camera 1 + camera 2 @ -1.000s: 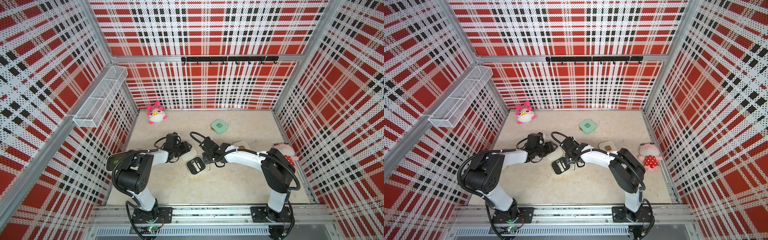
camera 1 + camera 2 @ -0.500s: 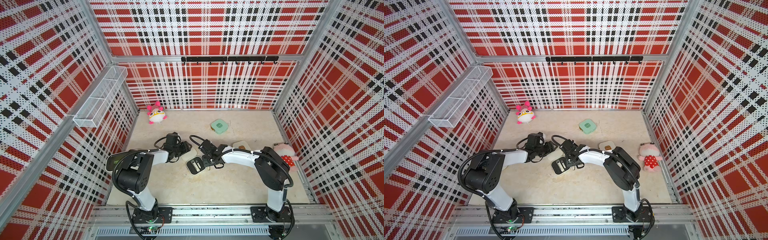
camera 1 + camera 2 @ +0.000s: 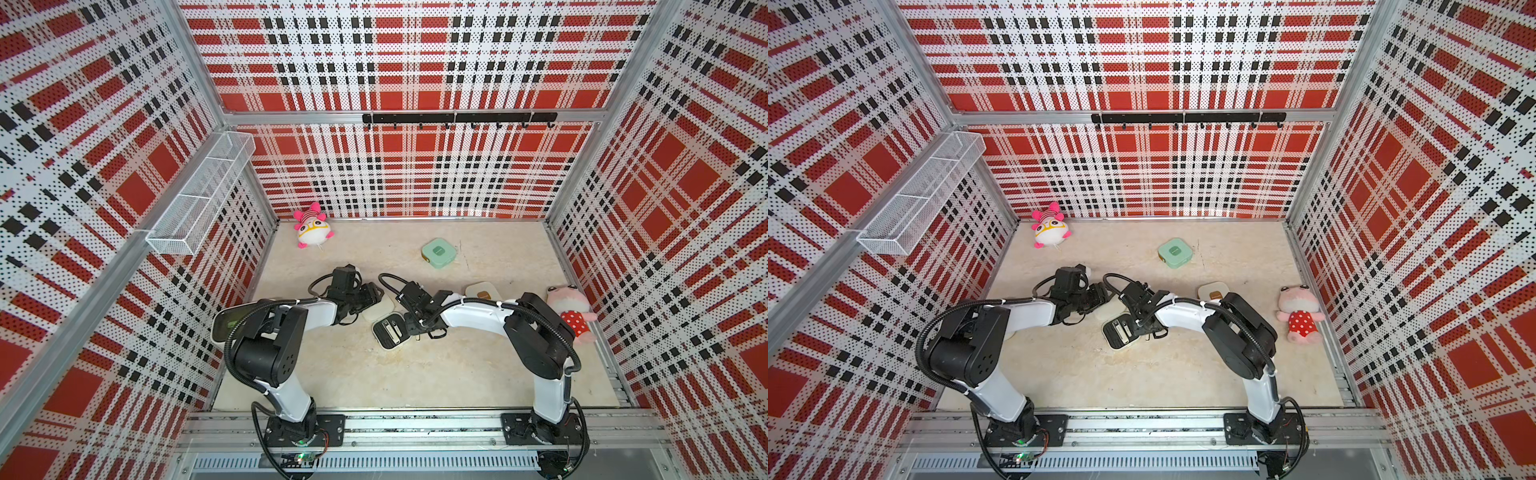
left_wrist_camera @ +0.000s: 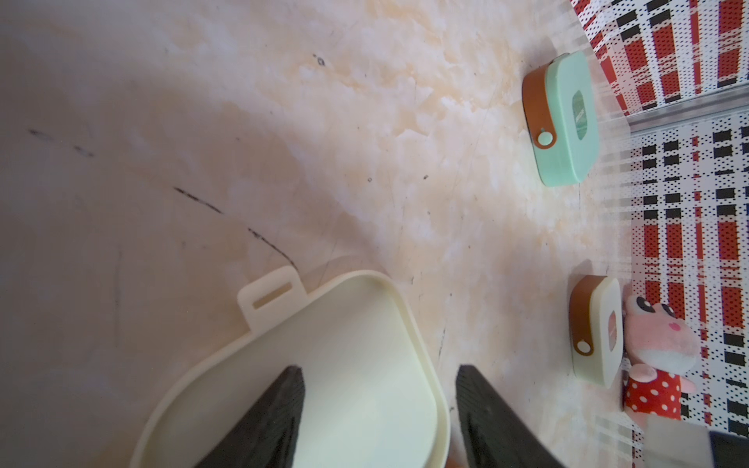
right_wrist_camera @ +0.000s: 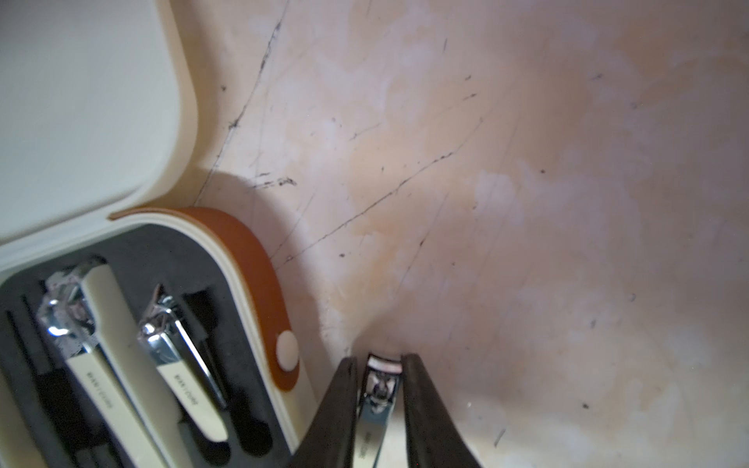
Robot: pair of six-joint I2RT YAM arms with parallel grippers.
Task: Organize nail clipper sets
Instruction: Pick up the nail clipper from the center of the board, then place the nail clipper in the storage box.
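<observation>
The open cream case (image 3: pixel 388 330) lies mid-table, its lid (image 4: pixel 356 364) folded out on the far side and 2 clippers (image 5: pixel 121 364) in its black tray (image 5: pixel 182 259). The left gripper (image 4: pixel 379 368) has its fingers spread astride the lid's rim, 1 inside and 1 outside. Just right of the case, the right gripper (image 5: pixel 379 360) pinches a small silver clipper (image 5: pixel 375 405). The mint green case (image 3: pixel 438 252) sits closed farther back. A second cream case (image 3: pixel 476 289) sits closed at right.
</observation>
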